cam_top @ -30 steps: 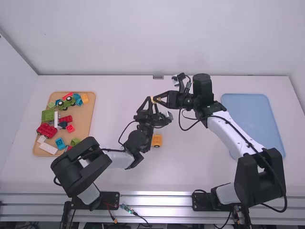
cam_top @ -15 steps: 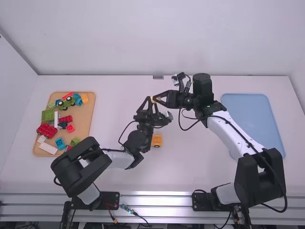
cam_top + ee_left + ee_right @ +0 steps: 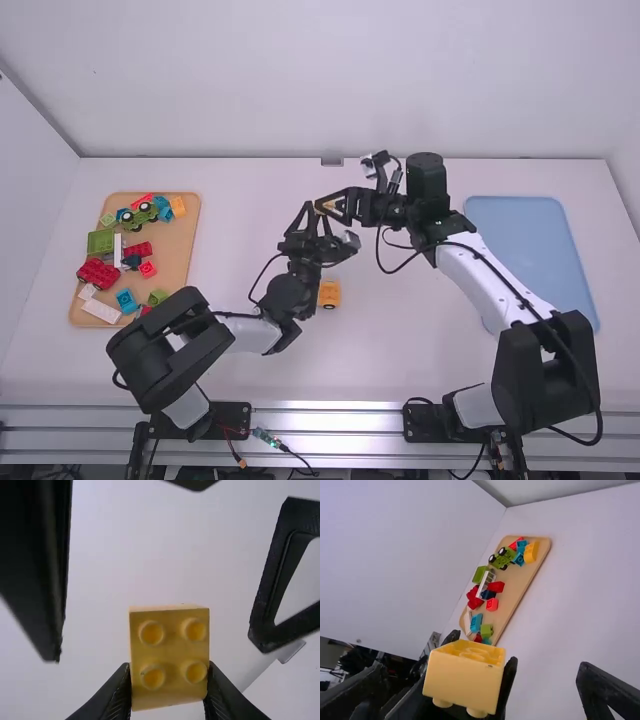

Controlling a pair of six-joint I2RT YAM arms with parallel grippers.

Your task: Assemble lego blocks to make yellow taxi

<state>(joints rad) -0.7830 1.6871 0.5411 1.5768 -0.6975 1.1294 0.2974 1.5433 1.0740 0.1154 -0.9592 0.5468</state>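
at upper middle of the high view, the left gripper (image 3: 169,672) is found clamping the yellow block (image 3: 170,655); the right gripper (image 3: 481,670), fingers parted, should back away.

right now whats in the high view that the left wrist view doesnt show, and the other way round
High view: the wooden tray of mixed blocks, the blue tray, and a yellow piece on the table beside the left arm.
Left wrist view: four round studs facing the camera.
Both: the held yellow block, the left gripper holding it, and the right gripper.
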